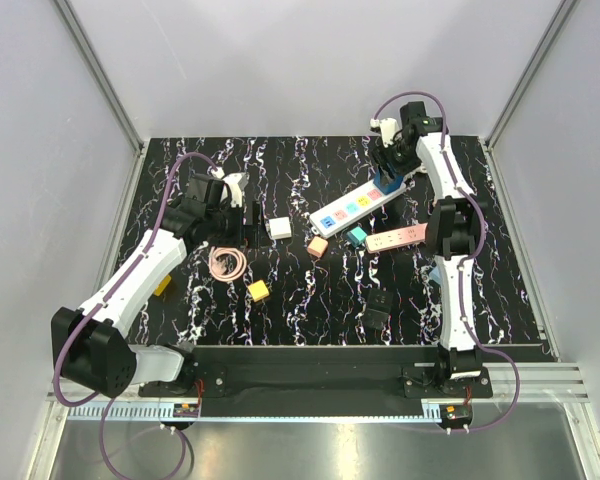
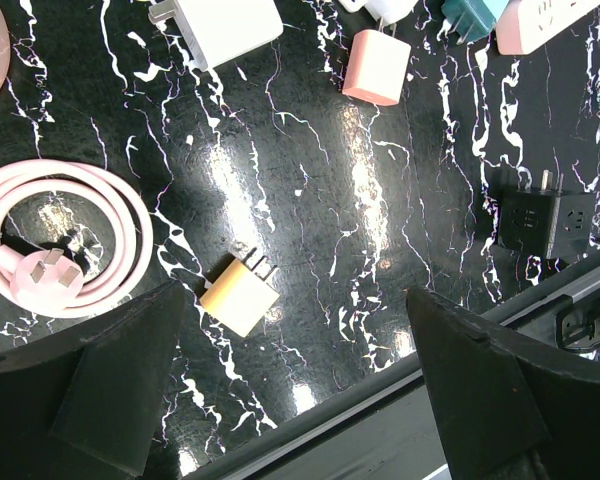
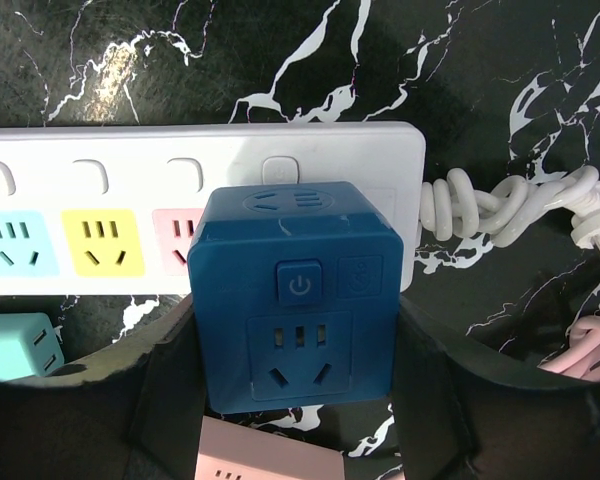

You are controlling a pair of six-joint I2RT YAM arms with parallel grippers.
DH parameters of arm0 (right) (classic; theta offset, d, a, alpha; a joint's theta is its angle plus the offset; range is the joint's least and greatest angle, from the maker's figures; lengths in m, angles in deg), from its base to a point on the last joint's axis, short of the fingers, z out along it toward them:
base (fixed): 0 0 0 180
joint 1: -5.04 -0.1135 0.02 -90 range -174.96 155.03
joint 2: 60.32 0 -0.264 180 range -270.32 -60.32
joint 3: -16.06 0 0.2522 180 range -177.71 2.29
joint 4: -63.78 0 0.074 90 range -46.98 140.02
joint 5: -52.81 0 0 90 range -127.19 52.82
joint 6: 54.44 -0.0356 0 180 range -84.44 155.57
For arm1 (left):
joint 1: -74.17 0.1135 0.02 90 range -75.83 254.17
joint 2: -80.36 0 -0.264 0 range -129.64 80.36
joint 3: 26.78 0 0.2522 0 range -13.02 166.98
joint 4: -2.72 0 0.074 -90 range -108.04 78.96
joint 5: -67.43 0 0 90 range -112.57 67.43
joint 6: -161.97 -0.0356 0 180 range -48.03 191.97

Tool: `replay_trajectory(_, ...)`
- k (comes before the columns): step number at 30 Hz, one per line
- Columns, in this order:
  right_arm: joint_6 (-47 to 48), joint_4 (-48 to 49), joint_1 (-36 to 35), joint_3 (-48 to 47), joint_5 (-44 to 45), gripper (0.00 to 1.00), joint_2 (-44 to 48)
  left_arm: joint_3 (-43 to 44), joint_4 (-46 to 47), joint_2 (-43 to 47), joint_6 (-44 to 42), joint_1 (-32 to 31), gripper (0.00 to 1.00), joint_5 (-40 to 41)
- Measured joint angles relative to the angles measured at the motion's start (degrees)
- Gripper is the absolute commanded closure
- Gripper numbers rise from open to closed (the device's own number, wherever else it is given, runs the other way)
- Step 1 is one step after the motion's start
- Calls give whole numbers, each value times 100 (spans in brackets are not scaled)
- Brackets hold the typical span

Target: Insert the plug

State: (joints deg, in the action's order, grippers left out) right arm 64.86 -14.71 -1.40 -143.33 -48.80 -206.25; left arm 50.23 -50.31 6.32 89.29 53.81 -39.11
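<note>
The left gripper (image 1: 245, 218) is hovering over the left half of the black marbled table (image 1: 280, 335). Its wrist view shows the gripper (image 2: 300, 400) with its two fingers (image 2: 110, 385) spread wide and nothing between them.

Below it, a coiled pink cable (image 1: 226, 263) (image 2: 65, 240) is lying flat with its plug inside the coil. A yellow charger (image 1: 258, 290) (image 2: 240, 295) is lying just to its right, prongs pointing away from the arm bases. A white charger (image 1: 279, 229) (image 2: 220, 25) and a pink charger (image 1: 317, 247) (image 2: 376, 67) are resting farther back, near mid-table. A black cube socket (image 2: 545, 222) is sitting toward the near edge.

A teal plug (image 1: 356, 237) (image 2: 470, 15) is lying just beside the left end of a pink power strip (image 1: 396, 238) (image 2: 550, 20).

The white power strip (image 1: 358, 205) (image 3: 180, 165) is lying diagonally behind them, its cord (image 3: 500, 205) bunched at the far-right end.

The right gripper (image 1: 392, 172) (image 3: 298, 350) is reaching over that end. Its fingers (image 3: 170, 385) are pinching a blue cube adapter (image 1: 392, 184) (image 3: 298, 300) from both sides. The adapter is covering the last socket of the white strip, next to the pink-coloured socket. Whether its prongs are fully seated cannot be determined.
</note>
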Motion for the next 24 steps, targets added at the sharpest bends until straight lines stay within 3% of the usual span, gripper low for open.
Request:
replay_trajectory(12, -39, 925, -42, 1325, 122, 100, 553, 0, 4, 0, 2, 2, 2, -42)
replay_trajectory(24, -66, 1314, -216, 1845, 595, 100, 798, 0, 17, 0, 2, 20, 1, -35)
